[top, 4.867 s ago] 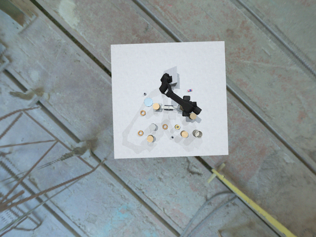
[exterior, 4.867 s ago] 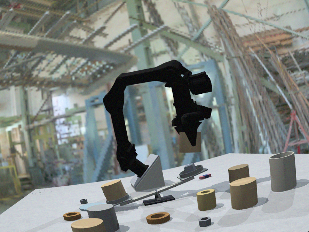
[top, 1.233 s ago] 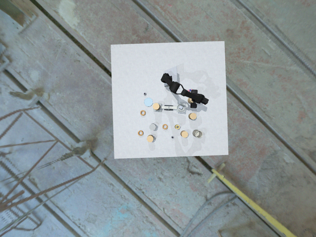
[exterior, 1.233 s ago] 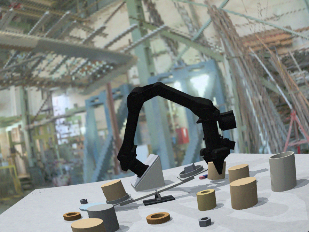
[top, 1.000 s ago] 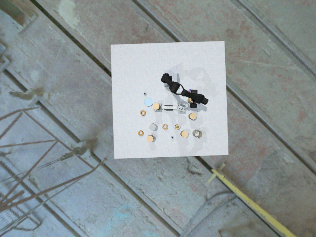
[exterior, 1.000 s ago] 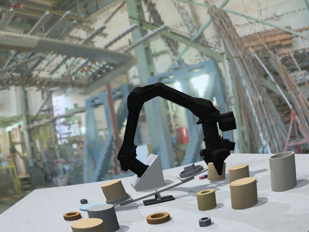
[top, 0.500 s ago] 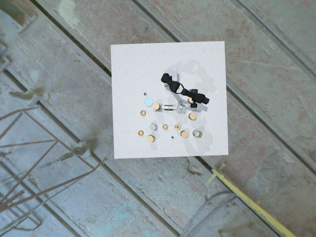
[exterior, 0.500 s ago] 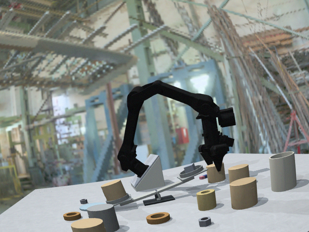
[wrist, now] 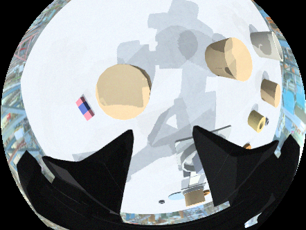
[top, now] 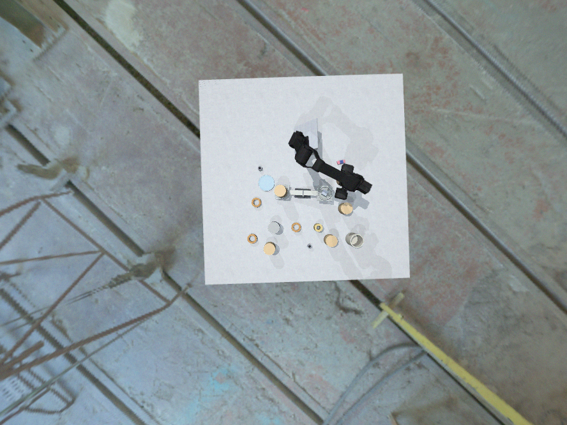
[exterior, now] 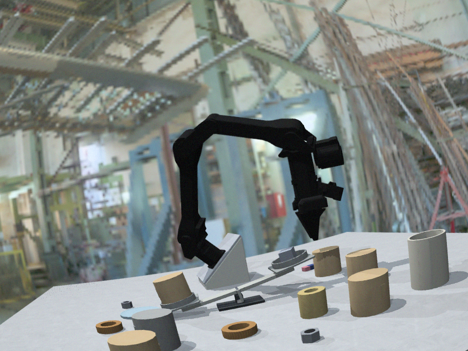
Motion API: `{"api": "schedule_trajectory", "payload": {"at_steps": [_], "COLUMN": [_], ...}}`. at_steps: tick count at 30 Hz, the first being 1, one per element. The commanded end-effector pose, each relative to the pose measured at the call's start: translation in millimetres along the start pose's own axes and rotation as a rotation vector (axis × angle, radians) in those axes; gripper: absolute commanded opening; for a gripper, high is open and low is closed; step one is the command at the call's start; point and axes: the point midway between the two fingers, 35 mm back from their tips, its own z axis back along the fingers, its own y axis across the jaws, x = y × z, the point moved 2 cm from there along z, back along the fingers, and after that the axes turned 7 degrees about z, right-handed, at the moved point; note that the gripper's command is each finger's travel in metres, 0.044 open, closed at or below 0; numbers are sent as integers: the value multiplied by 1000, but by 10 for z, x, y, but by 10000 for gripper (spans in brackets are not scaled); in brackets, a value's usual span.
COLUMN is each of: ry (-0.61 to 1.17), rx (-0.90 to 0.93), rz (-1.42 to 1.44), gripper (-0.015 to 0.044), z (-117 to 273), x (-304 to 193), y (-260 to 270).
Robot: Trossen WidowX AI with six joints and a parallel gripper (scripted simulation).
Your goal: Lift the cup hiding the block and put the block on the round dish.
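Pale blue round dish [exterior: 136, 312] lying at the left, 1 tan cup [exterior: 172, 288] sitting on the balance's [exterior: 239, 291] lowered left end, grey block [exterior: 289, 254] resting uncovered on the raised right end, gripper [exterior: 313, 229] hovering to its right, fingers parted and gripping nothing, lifted cup [exterior: 327, 261] standing on the table just right.

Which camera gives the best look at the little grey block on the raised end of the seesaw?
The exterior view: the grey block sits uncovered, side-on, on the raised end of the balance. The top view shows only a tiny grey speck beside the arm. In the wrist view the gripper mostly hides it.
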Motion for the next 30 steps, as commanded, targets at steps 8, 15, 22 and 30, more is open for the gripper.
{"api": "schedule_trajectory", "payload": {"at_steps": [8, 15, 22, 30], "ry": [8, 8, 8, 8], "rx": [-5, -6, -6, -6], "rz": [-309, -309, -309, -309], "gripper": [260, 260, 260, 260], "z": [284, 146, 77, -53], "x": [-783, -785, -785, -785], "y": [-585, -586, -589, -592]}}
